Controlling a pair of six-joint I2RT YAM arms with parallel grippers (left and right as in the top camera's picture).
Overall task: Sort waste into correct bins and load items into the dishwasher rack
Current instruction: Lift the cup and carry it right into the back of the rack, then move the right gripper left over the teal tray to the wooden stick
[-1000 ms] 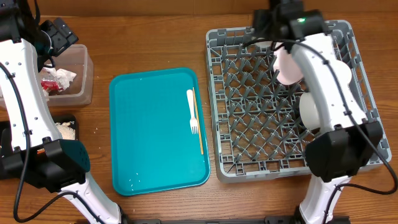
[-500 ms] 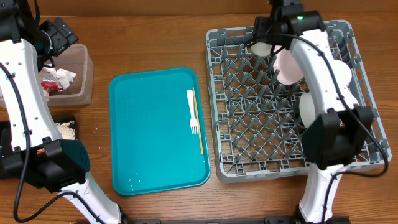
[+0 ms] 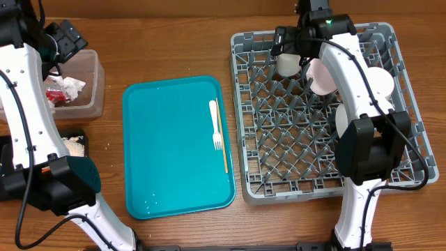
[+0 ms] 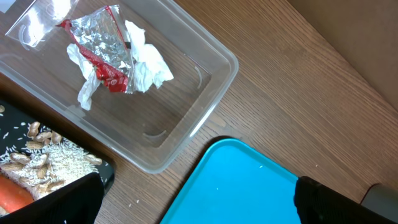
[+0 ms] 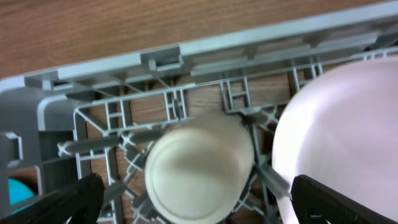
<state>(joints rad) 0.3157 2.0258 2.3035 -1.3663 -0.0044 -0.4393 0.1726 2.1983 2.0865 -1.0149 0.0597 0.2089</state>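
The grey dishwasher rack (image 3: 239, 139) stands at the right. My right gripper (image 3: 291, 49) is open over its back left corner. The small white cup (image 3: 286, 65) sits base-up on the pegs between the spread fingers (image 5: 196, 196), next to the pale pink plate (image 3: 321, 77). Two white bowls (image 3: 380, 80) (image 3: 346, 122) stand in the rack. The white fork (image 3: 214, 124) and wooden stick (image 3: 221, 139) lie on the teal tray (image 3: 167, 153). My left gripper (image 3: 64, 42) is open and empty above the clear tub (image 3: 94, 87), which holds the wrapper (image 4: 102, 56) and napkin (image 4: 146, 62).
The black tray (image 3: 78, 132) at the left edge holds beige scraps (image 4: 37, 155) and the orange carrot (image 4: 12, 196). A few crumbs lie on the wood between the tub and the teal tray. The rack's rim (image 5: 205, 53) runs across the right wrist view.
My right gripper has moved down over the rack's back left corner. The cup has gone from the jaws onto the pegs. The left arm has not moved.
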